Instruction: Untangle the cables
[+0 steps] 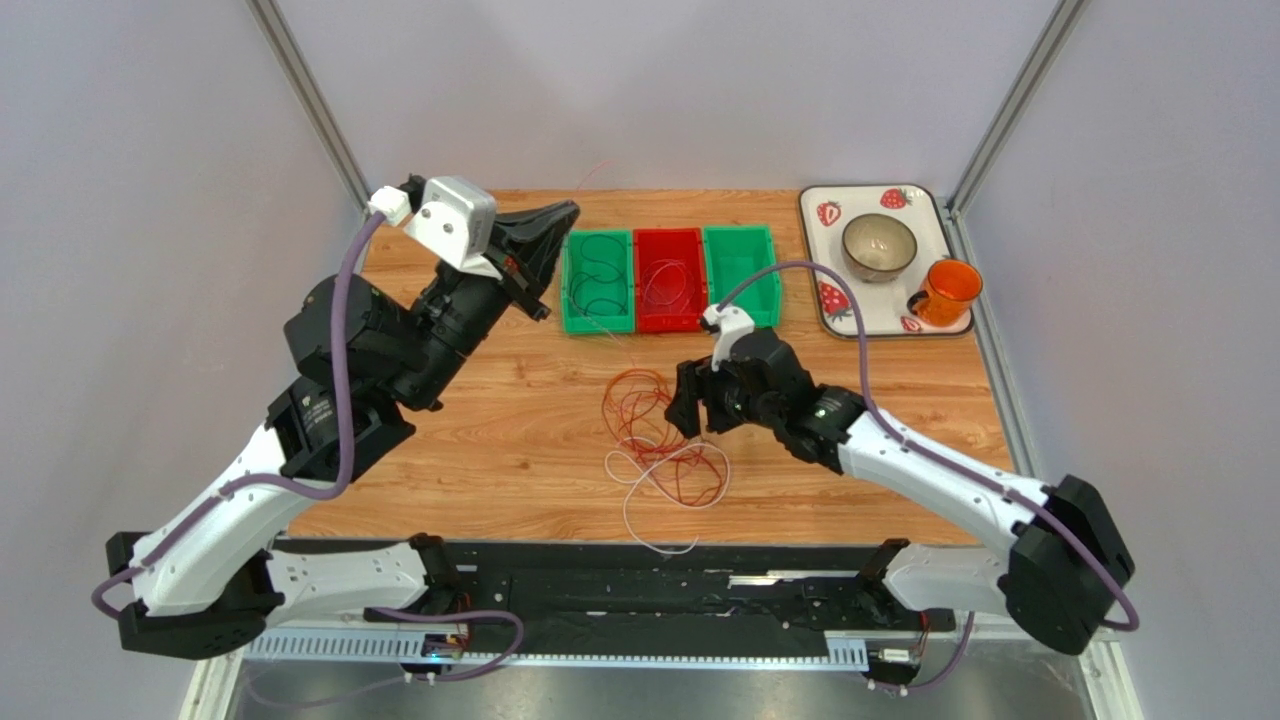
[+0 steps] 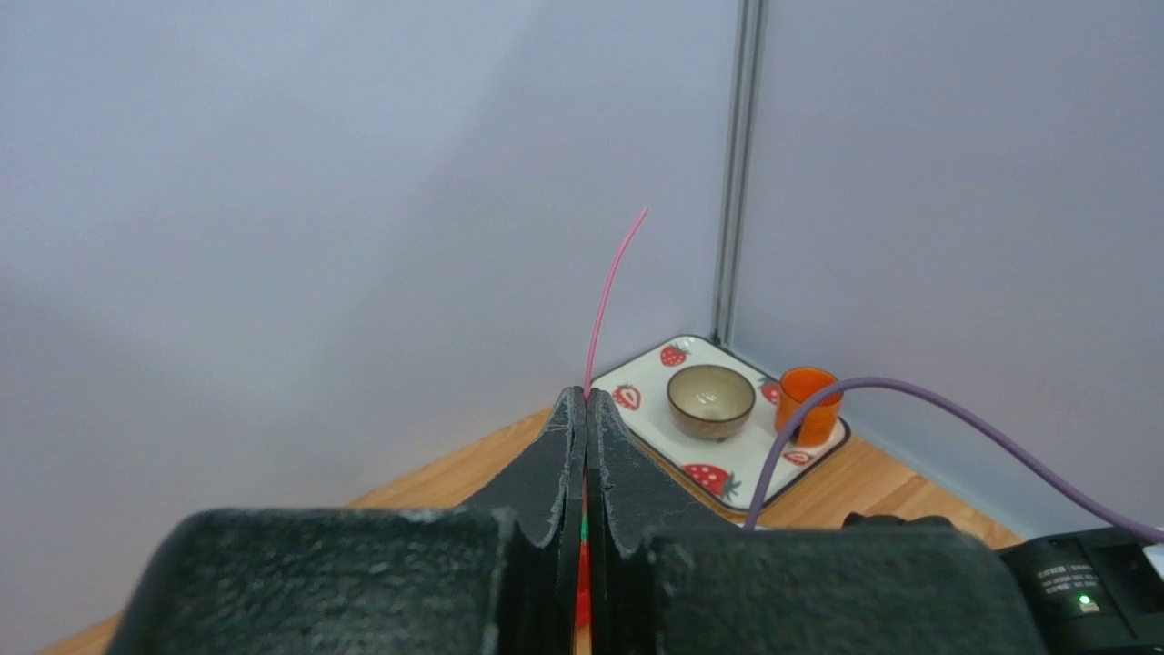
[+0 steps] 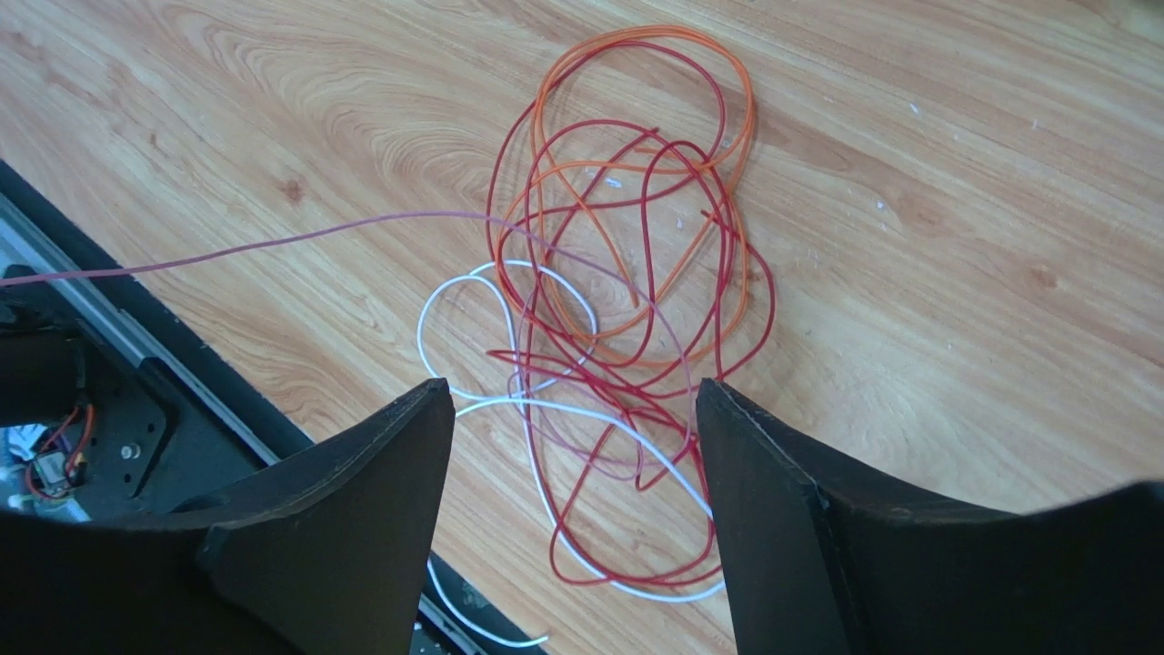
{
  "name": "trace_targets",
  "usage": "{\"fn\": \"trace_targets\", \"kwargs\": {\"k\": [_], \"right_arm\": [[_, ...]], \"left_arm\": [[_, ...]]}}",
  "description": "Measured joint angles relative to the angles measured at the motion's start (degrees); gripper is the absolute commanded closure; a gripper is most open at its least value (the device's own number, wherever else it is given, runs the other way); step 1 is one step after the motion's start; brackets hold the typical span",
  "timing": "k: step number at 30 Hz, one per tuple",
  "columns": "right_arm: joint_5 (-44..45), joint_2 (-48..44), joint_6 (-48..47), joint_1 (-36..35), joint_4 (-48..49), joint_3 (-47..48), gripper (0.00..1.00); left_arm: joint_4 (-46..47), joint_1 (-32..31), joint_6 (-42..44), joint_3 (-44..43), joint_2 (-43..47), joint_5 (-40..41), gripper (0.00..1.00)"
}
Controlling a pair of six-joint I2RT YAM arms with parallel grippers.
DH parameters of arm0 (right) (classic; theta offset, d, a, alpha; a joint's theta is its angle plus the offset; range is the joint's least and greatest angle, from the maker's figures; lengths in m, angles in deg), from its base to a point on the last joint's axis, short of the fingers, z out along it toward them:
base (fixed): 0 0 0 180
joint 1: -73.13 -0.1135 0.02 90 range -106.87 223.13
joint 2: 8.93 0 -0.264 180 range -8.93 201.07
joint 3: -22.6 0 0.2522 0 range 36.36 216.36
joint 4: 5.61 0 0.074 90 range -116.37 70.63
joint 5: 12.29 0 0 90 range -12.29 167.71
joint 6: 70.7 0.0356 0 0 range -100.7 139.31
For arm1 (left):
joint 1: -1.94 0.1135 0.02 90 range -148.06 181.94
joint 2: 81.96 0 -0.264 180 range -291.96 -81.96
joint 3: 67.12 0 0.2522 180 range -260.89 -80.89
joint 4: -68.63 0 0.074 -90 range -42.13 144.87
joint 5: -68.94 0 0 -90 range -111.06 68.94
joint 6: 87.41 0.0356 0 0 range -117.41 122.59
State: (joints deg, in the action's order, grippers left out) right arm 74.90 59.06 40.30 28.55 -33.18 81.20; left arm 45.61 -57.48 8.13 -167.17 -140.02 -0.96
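Landmark: red bin [image 1: 669, 281], middle of a row of three on the far part of the wooden table [image 1: 496, 435]

- Left green bin [image 1: 598, 279]: touching the red bin's left side, dark thin loops coiled inside
- Right green bin [image 1: 742, 270]: touching the red bin's right side
- Cables [image 3: 629, 273]: loose tangle of red, orange, white and pinkish loops, lying flat on the table on the near side of the red bin, apart from it
- Pink strand [image 3: 273, 246]: trailing out of the tangle up to the left gripper
- Right gripper [image 3: 574, 396]: near side of the red bin, poised above the tangle, fingers spread wide, holding nothing
- Left gripper [image 2: 586, 399]: raised, left of the red bin, beyond the left green bin; fingers pressed together, pinching a pink cable [image 2: 611, 294] that rises free above the tips
- Strawberry tray [image 1: 819, 203]: right of the red bin, past the right green bin; bowl [image 1: 879, 245] and orange cup [image 1: 947, 288] on it
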Motion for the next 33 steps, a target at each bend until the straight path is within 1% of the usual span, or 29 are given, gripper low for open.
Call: {"fn": "trace_targets", "kwargs": {"k": [6, 12, 16, 19, 21, 28, 33], "right_arm": [[1.01, 7.26, -1.62, -0.42, 0.0, 3.5, 0.31], [1.01, 10.75, -1.79, -0.42, 1.01, 3.76, 0.32], [1.18, 12.28, -1.79, -0.42, 1.4, 4.31, 0.34], [1.51, 13.35, -1.77, -0.42, 1.62, 5.2, 0.4], [1.7, 14.12, -1.79, -0.42, 1.84, 5.95, 0.48], [3.5, 15.32, -1.77, -0.42, 2.08, 6.47, 0.49], [4.09, 15.74, -1.77, -0.42, 2.08, 6.64, 0.62]], "left_arm": [[-0.07, 3.06, 0.42, -1.97, -0.26, -0.55, 1.0], [-0.5, 5.4, 0.39, -6.16, -2.03, -2.25, 1.0], [-0.55, 5.86, 0.35, -7.17, -2.12, -3.3, 1.0], [-0.76, 5.9, 0.35, -8.26, -2.64, -3.74, 1.0], [-0.79, 5.9, 0.35, -9.31, -3.3, -4.0, 1.0], [-1.27, 5.92, 0.35, -9.92, -3.91, -4.46, 1.0], [-1.29, 5.92, 0.37, -10.19, -3.98, -4.55, 1.0]]}}
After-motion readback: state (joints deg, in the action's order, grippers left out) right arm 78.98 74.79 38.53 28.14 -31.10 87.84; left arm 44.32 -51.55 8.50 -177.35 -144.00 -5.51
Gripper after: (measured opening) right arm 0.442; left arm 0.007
